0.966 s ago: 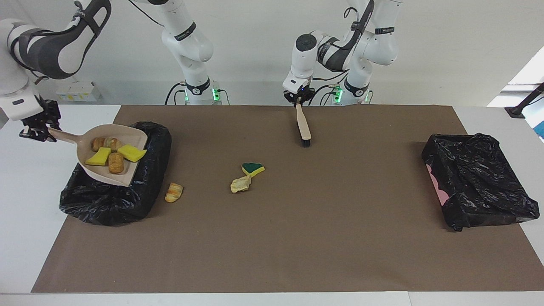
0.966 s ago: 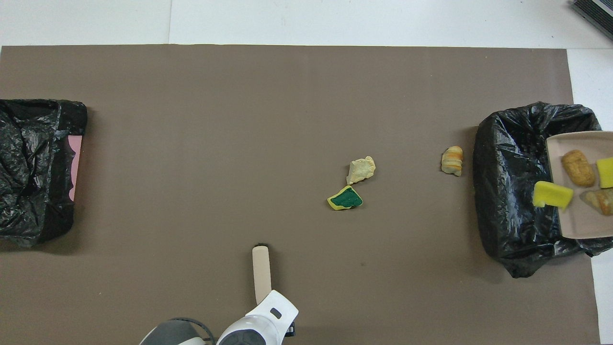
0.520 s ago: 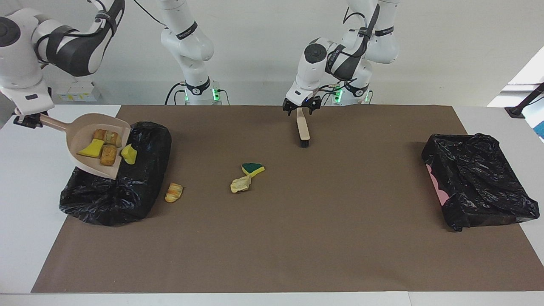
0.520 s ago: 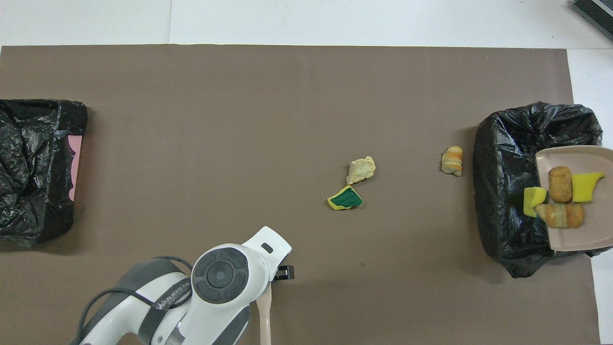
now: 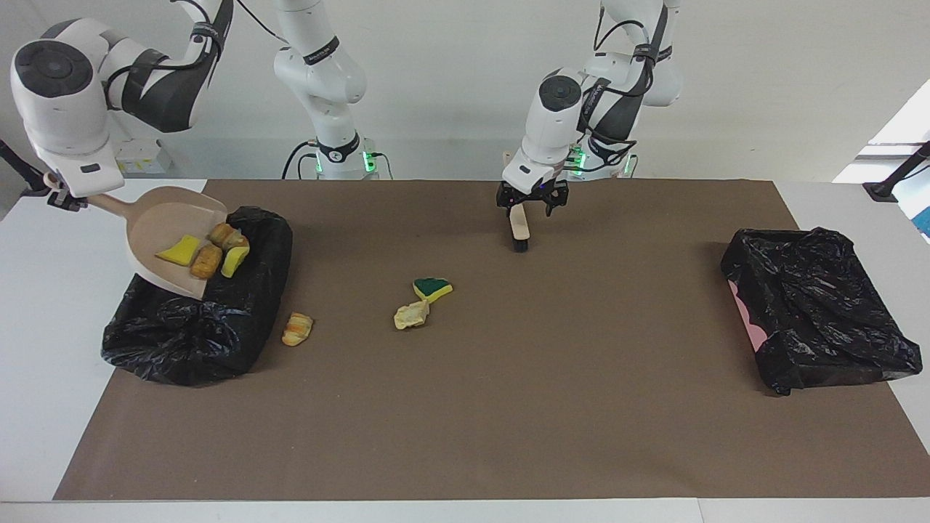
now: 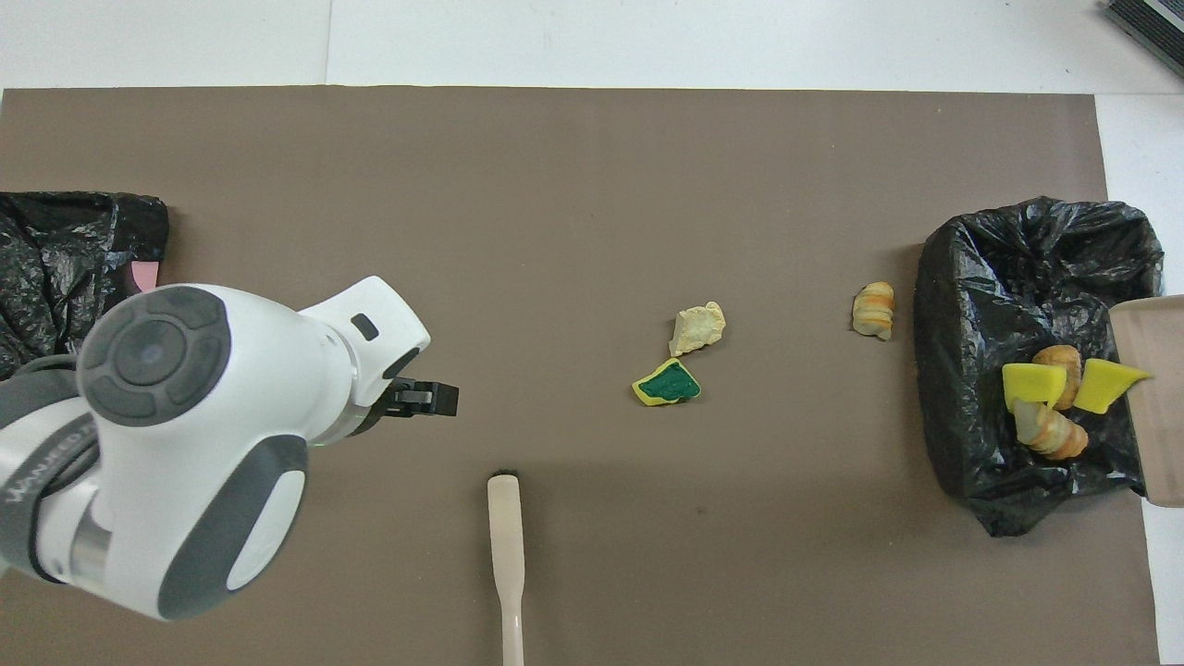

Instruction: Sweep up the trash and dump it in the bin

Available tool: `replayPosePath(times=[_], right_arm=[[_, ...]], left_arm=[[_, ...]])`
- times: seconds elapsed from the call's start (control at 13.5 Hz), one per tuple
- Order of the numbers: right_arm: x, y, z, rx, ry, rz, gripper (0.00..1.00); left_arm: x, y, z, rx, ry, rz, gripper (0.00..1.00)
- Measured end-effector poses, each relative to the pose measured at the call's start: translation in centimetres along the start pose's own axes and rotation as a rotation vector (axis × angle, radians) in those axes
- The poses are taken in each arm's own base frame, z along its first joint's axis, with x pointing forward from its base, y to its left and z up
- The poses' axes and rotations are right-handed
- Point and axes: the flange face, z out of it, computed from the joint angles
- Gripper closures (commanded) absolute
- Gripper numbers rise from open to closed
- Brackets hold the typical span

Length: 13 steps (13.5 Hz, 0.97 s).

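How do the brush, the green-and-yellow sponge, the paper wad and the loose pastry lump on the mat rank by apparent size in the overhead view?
Largest to smallest:
1. brush, by far the longest, though partly cut off by the view's edge
2. green-and-yellow sponge
3. paper wad, close to the sponge; I would not separate them firmly
4. pastry lump, slightly smaller

Bright, even light; soft shadows

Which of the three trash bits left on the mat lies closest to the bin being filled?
The striped golden-brown pastry lump, lying just beside the black-lined bin. The green-and-yellow sponge and pale paper wad sit together nearer mid-table.
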Motion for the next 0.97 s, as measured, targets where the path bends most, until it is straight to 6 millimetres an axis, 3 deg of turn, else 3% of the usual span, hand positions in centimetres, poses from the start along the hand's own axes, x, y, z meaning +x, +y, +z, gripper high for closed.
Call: replayPosePath(times=[0.22,0.45,0.74,0.97], right_arm=[[1.9,0.3,-2.9,-0.056,0.053,-0.014,1.0],[3.0,0.6,-4.1,-0.08,0.114,-0.017,1.0],[3.2,0.6,-5.7,-0.101,0.159,-0.008,1.0],[2.2,-0.1,-6.9,-0.078,0.203,0.017,1.0]], left_arm=[[0.6,-1.7,-1.0,0.036,0.006,0.035,0.0],[1.4,-3.9,-2.1,0.036,0.015,0.046,0.0],[3.2,-7.2,-6.3,0.019,0.08,0.038,0.0],[3.8,-11.7,-10.4,0.019,0.1,0.081,0.0]])
